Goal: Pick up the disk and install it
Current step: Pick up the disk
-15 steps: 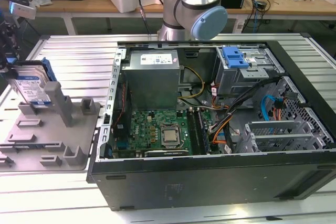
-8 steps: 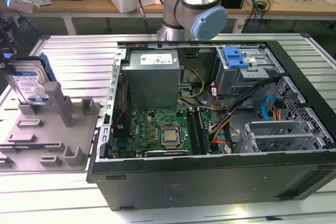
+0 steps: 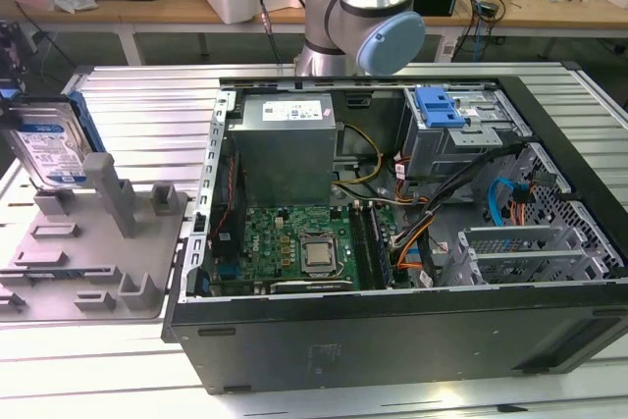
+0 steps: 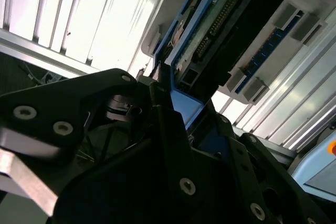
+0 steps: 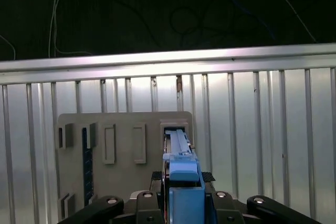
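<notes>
The disk [image 3: 46, 140], a silver drive with a white-and-blue label and a blue bracket, hangs upright and slightly tilted at the exterior view's far left. It is just above the grey holder tray [image 3: 93, 242]. My gripper [image 3: 20, 100] is shut on its upper edge. In the first wrist view the disk [image 5: 183, 174] shows edge-on between the black fingers [image 5: 147, 203], over an empty slot [image 5: 174, 129] of the tray. The second wrist view shows the disk's connector edge [image 4: 220, 30] and blue bracket held in the dark jaws.
The open computer case [image 3: 392, 331] lies to the exterior view's right of the tray. It holds a grey power supply box [image 3: 285, 144], a motherboard [image 3: 294, 247] and a metal drive cage with a blue latch [image 3: 440, 107]. Upright posts [image 3: 113, 188] stand on the tray.
</notes>
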`<state>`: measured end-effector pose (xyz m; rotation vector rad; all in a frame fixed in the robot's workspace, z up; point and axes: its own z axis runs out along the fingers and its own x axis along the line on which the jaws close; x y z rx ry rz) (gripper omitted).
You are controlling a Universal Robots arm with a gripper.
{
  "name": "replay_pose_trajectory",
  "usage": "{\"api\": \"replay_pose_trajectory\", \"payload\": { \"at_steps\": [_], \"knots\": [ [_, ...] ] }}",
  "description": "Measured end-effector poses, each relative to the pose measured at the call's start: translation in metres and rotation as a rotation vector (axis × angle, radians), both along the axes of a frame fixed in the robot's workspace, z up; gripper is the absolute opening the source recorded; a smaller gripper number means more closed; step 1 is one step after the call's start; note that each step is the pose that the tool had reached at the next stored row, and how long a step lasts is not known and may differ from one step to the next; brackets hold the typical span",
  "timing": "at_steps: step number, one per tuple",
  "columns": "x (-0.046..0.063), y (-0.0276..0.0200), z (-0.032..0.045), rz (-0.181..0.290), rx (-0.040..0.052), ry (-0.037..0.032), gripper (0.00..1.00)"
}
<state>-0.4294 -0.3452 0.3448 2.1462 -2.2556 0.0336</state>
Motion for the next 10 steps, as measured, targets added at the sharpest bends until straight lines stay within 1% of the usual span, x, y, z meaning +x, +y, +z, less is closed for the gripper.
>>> {"api": "replay_pose_trajectory", "payload": {
  "at_steps": [2, 6, 7, 8, 9, 10],
  "knots": [
    [0.0, 0.0002, 0.006, 0.0, -0.0008, 0.0, 0.37],
    [0.0, 0.0004, 0.0134, 0.0, -0.0026, 0.0001, 0.37],
    [0.0, 0.0005, 0.0186, 0.0, -0.0041, 0.0, 0.37],
    [0.0, 0.0006, 0.0272, 0.0, -0.0061, 0.0001, 0.37],
    [0.0, 0.0007, 0.0324, 0.0, -0.0067, 0.0001, 0.37],
    [0.0, 0.0007, 0.041, 0.0, -0.0075, 0.0, 0.37]
  ]
}}
